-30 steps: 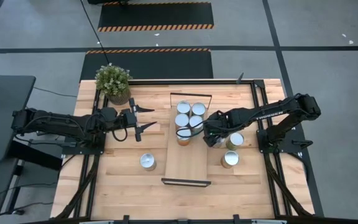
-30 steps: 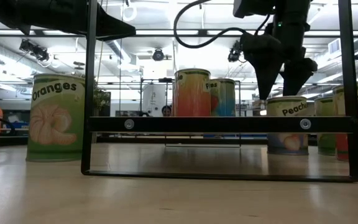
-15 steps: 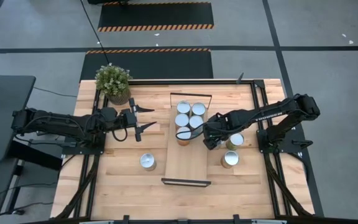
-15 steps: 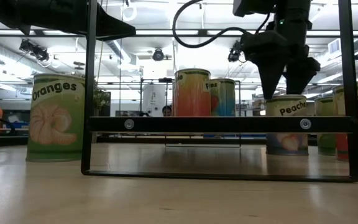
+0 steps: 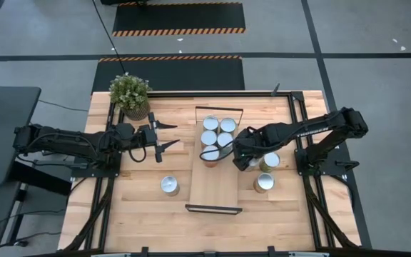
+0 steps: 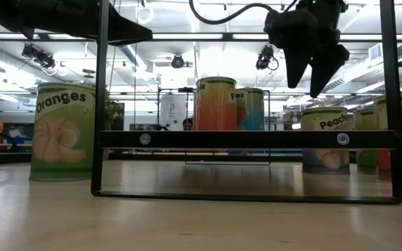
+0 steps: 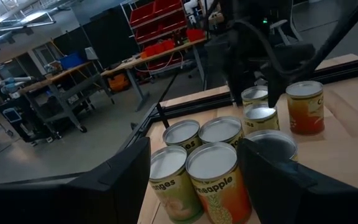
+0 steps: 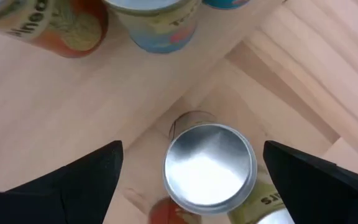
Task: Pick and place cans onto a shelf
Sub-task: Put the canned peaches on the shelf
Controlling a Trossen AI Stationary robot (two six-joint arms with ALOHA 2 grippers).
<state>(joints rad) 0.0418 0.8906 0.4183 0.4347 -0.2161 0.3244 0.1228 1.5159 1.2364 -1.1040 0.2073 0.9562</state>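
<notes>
The shelf (image 5: pixel 214 189) is a narrow light-wood board in the middle of the table. Several cans (image 5: pixel 217 132) stand on its far half. My right gripper (image 5: pixel 244 158) is open and points down. It hangs above a peaches can (image 6: pixel 324 139) that stands upright on the table just right of the shelf. In the right wrist view the can's silver top (image 8: pixel 210 165) lies between and below the fingers. In the low view my right gripper (image 6: pixel 307 89) is clear above the can. My left gripper (image 5: pixel 170 135) is open and empty, left of the shelf.
A potted plant (image 5: pixel 130 93) stands at the far left corner. One can (image 5: pixel 168 185) stands left of the shelf. Two more cans (image 5: pixel 264 183) (image 5: pixel 270 160) stand right of it, beside the can under my right gripper. Black wire rails (image 5: pixel 213 208) close the shelf's short ends.
My right gripper has gone up, from level with the peaches can's top to well above it. The can stands where it was.
</notes>
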